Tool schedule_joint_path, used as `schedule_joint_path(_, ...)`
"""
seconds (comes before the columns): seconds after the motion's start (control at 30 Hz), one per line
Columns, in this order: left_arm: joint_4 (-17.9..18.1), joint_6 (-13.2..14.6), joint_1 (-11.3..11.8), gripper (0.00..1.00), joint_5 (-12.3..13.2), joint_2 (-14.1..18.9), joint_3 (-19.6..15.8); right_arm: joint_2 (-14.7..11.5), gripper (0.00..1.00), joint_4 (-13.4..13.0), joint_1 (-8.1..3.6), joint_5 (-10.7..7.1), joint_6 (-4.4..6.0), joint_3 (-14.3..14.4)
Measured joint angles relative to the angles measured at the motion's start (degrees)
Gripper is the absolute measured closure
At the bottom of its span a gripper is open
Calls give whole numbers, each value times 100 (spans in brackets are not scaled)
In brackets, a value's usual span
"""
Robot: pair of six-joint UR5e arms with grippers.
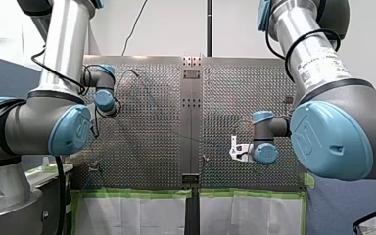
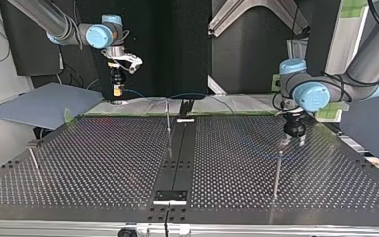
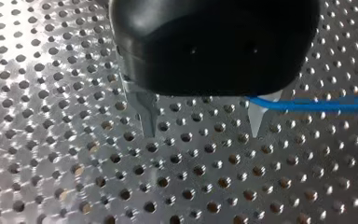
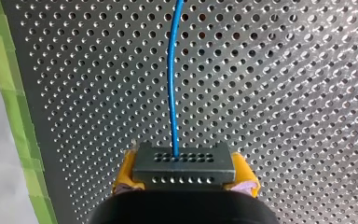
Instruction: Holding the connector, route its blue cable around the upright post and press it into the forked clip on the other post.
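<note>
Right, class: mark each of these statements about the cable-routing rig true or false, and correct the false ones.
1. My right gripper is shut on the connector. True.
2. My left gripper is shut on the blue cable. False: its fingers stand apart with nothing between them; the cable only reaches one finger's outer side.
3. The blue cable leaves the connector and runs ahead over the perforated table. True.
4. My right gripper's pads are red. False: they are yellow.
5. The top view shows nothing upright on the table. False: thin upright posts stand there.
</note>
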Motion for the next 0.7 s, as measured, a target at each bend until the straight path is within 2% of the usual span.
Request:
schedule_joint_path(0.2, -7, 218, 53, 2, -280, 201, 0, 8, 100, 2, 0, 0, -6, 1)
schedule_joint_path(0.37, -30, 101, 63, 2, -460, 429, 0, 16, 100, -2, 0, 0, -7, 0)
schedule_joint_path(0.47, -52, -6, 70, 2, -427, 543, 1, 21, 100, -8, 0, 0, -7, 0)
schedule_joint_path(0.7, -192, -160, 45, 2, -149, 600, -1, 45, 100, -18, 0, 0, -7, 1)
